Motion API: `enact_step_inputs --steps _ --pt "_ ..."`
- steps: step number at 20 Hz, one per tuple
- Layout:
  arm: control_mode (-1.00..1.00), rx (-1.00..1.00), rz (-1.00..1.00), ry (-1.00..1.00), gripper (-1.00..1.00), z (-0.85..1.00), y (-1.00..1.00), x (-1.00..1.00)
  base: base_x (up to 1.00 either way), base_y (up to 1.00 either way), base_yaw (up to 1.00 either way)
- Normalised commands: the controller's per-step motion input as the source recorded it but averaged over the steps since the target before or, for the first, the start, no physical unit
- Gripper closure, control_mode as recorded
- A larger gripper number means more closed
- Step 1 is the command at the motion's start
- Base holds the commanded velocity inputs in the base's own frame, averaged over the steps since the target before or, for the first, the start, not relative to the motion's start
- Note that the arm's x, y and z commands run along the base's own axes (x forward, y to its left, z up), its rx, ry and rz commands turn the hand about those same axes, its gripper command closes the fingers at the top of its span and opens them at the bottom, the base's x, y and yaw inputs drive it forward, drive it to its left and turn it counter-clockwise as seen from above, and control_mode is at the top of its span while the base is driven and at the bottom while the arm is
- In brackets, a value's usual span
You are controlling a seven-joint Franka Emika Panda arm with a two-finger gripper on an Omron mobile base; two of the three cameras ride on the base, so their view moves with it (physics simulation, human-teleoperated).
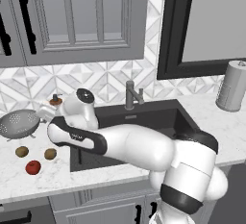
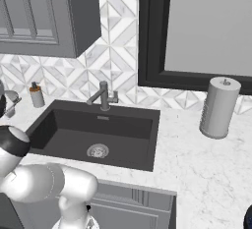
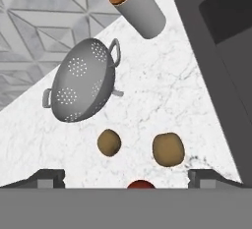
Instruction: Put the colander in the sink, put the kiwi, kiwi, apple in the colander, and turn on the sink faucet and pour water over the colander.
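Two kiwis (image 3: 109,142) unlabelled beside colander (image 3: 81,87).

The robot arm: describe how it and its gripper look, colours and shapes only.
The arm is built of thick, rounded, glossy white segments joined by dark grey to black bands at the joints, with a round dark cap on one joint near the wrist. No cables can be made out. In the hand view, the gripper shows as two small, dark grey, blocky finger tips.

Two base views flanking the sink (image 1: 144,122), hand view close above the counter (image 3: 162,85) beside it.
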Motion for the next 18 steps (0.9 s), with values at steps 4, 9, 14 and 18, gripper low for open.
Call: enact_step_inputs --steps 4,9,14,18 --pt "-1.00 0.00 -0.01 0.00 -1.00 -0.21 0.27 0.02 0.00 0.00 0.00" --pt "-1.00 0.00 -0.03 0.00 -1.00 -0.12 0.27 0.04 0.00 0.00 0.00" --pt "-1.00 0.00 -0.07 0.00 -1.00 -0.07 0.30 0.19 0.00 0.00 0.00" --pt "-1.00 0.00 -0.09 0.06 -1.00 -0.03 0.28 0.30 0.00 0.00 0.00"
